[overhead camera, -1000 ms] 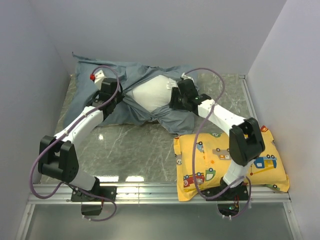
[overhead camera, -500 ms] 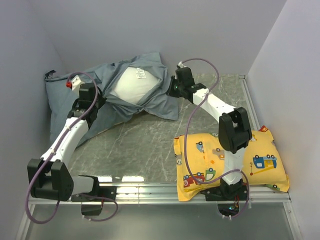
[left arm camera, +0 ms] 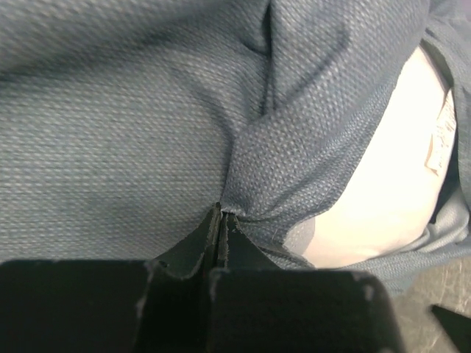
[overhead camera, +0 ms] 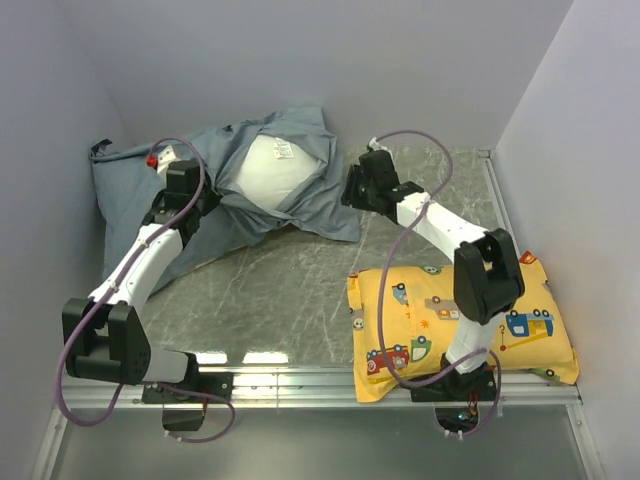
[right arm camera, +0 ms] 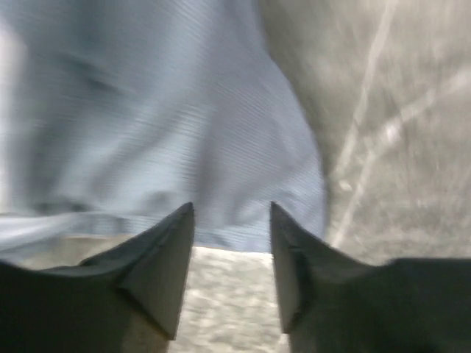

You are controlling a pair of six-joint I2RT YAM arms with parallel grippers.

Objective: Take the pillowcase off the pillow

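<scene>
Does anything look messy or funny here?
Yes. The limp blue-grey fabric pillowcase lies crumpled at the far left of the table, half off the plump white pillow, which pokes out of its opening. The left gripper pinches a fold of it. Nothing looks torn or spilled.

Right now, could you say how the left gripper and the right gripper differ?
The left gripper is shut, pinching a fold of the blue-grey fabric pillowcase; the right gripper is open and holds nothing. The left gripper is left of the plump white pillow; the right gripper hangs right of it. Both face the pillowcase.
</scene>
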